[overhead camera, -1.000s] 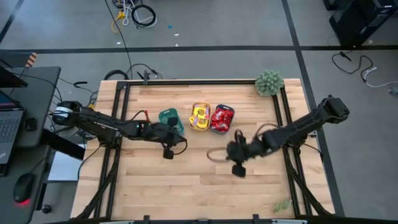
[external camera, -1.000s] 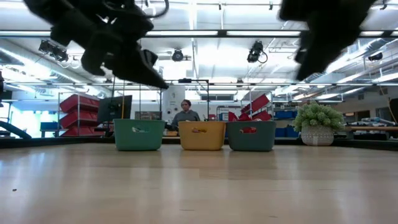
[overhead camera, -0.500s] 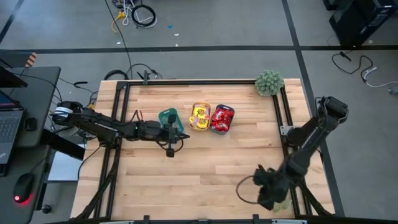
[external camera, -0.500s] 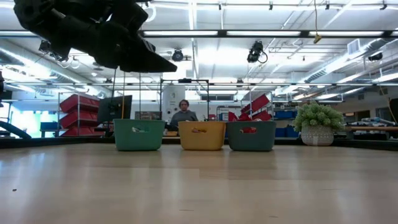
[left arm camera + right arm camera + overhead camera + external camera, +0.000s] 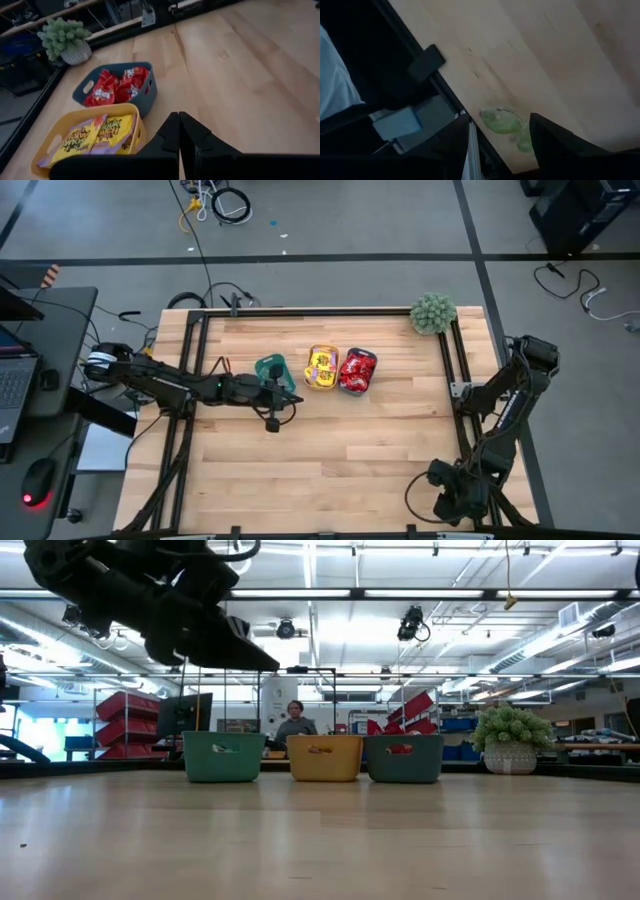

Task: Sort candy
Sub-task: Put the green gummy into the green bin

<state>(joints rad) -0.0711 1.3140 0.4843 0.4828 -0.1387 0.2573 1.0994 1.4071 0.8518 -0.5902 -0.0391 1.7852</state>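
Observation:
Three small trays stand in a row at the table's far middle. The teal tray [image 5: 272, 370] is leftmost. The yellow tray [image 5: 90, 137] holds yellow candy packets [image 5: 112, 131]. The blue tray [image 5: 117, 85] holds red candy packets [image 5: 120, 86]. My left gripper [image 5: 179, 125] is shut and holds nothing; it hovers just in front of the teal tray [image 5: 272, 418]. My right gripper [image 5: 500, 119] is open at the table's near right corner [image 5: 452, 502]. Its fingers stand on either side of pale green candy pieces [image 5: 501, 120] lying on the wood by the table's edge.
A fuzzy green plant [image 5: 433, 312] stands at the far right corner. A black frame rail [image 5: 427, 65] runs along the table's edge beside the green pieces. Bare wood [image 5: 320, 470] spans the table's middle and near side. A person [image 5: 294, 725] sits far behind the trays.
My right gripper has swung from the table's middle, near the blue tray, toward the near right corner. It has come down over the green candy pieces there.

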